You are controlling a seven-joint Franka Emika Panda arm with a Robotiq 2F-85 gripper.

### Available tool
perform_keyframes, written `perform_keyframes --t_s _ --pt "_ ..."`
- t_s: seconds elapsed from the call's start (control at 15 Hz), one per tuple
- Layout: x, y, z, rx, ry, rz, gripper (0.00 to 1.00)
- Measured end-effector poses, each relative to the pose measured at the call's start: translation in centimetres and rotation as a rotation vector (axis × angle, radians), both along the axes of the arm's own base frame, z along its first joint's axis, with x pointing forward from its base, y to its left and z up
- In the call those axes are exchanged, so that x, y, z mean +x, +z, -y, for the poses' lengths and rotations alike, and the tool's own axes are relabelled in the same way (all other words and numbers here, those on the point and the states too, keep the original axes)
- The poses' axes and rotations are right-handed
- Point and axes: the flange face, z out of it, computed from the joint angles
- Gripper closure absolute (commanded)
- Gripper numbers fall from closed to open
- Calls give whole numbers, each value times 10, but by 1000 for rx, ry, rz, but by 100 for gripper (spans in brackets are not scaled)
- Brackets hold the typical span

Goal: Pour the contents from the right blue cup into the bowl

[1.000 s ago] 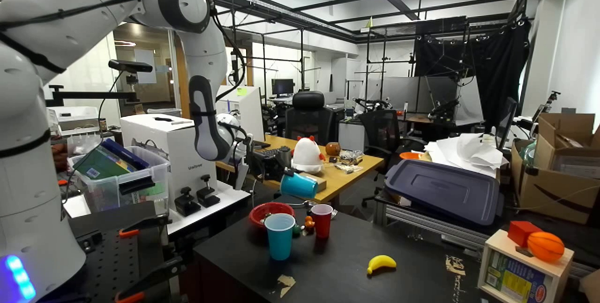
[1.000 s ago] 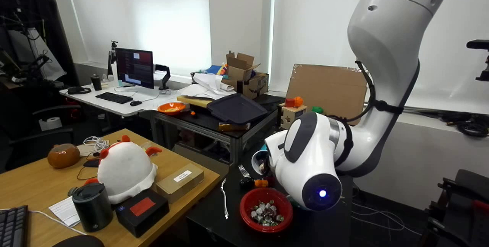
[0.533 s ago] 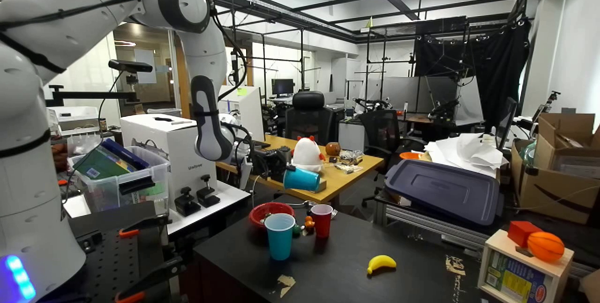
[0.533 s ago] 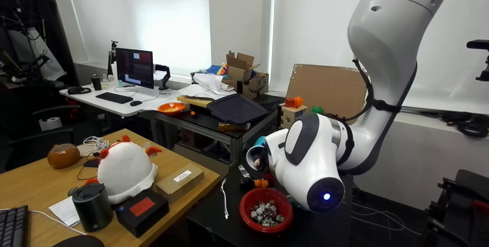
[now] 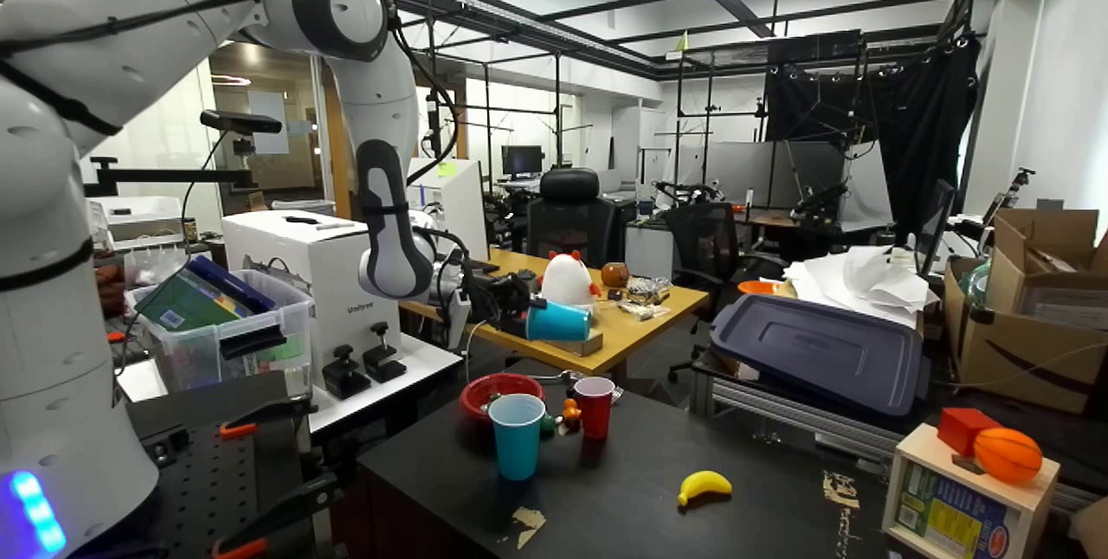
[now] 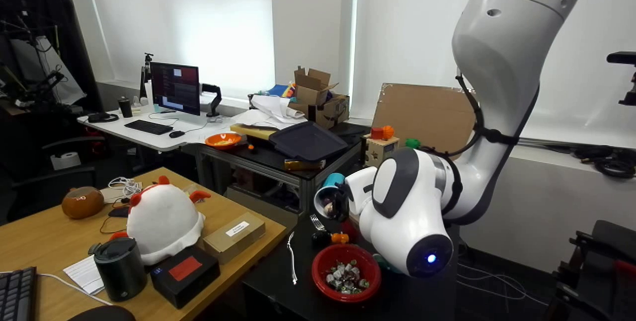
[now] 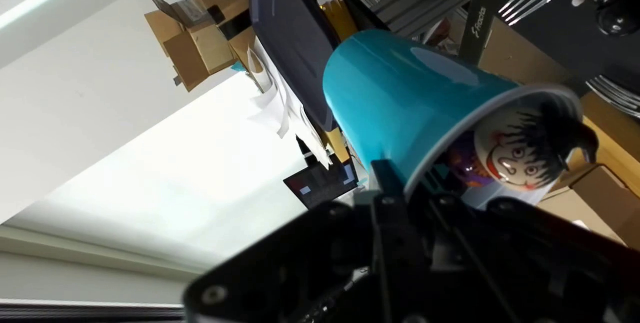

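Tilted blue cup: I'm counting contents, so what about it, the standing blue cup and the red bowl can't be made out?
Tilted blue cup, wrist view: its wall and the smiling piece hide its depths, so no full count.
Purple piece, wrist view: partly behind the smiling piece; shape unclear.
Standing blue cup, in an exterior view: its near wall hides the bottom.
Red bowl, in an exterior view: its heaped pieces are too small to count.

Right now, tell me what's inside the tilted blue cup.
At the mouth of the tilted blue cup, the wrist view shows a white-faced toy with a smile and black hair, and something purple partly covered by it. The cup hides whatever lies deeper.
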Motion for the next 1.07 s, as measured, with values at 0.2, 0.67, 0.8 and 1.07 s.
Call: perform_keyframes --t_s 0.2,0.67,0.8,1.07 --pt "1 1 -1 20 29 34 99" --pt "3 5 -4 98 48 109 99" --pt "4 6 -5 129 49 137 99" --pt "6 9 -5 184 59 208 99"
